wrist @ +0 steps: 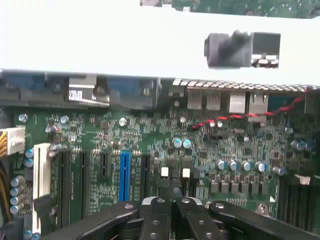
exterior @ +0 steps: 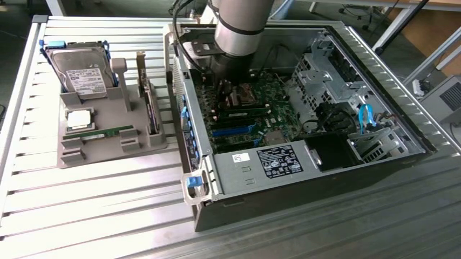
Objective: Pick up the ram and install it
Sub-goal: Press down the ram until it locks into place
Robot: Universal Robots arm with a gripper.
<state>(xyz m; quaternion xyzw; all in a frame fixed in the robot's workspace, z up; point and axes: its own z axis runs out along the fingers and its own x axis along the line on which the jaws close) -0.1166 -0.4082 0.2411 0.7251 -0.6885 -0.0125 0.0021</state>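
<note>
The ram (exterior: pixel 98 133) is a thin green stick lying flat in a slot of the grey holder (exterior: pixel 108 148), on the exterior view's left, outside the computer case. My gripper (exterior: pixel 228 93) is far from it, lowered inside the open case (exterior: pixel 288 162) above the motherboard (exterior: pixel 249 127). In the wrist view its black fingers (wrist: pixel 155 215) meet at the gripper's tip (wrist: pixel 172 202) with nothing visible between them. The green motherboard (wrist: pixel 150 145), with its black slots and a blue slot (wrist: pixel 124 172), lies just beyond them.
The holder also carries a hard drive (exterior: pixel 81 67), a square silver CPU (exterior: pixel 79 120) and an upright dark card (exterior: pixel 149 102). Inside the case are a labelled power supply (exterior: pixel 277 160), drive cages (exterior: pixel 324 75) and a blue cable (exterior: pixel 366 117). Everything stands on a ribbed metal table (exterior: pixel 94 205).
</note>
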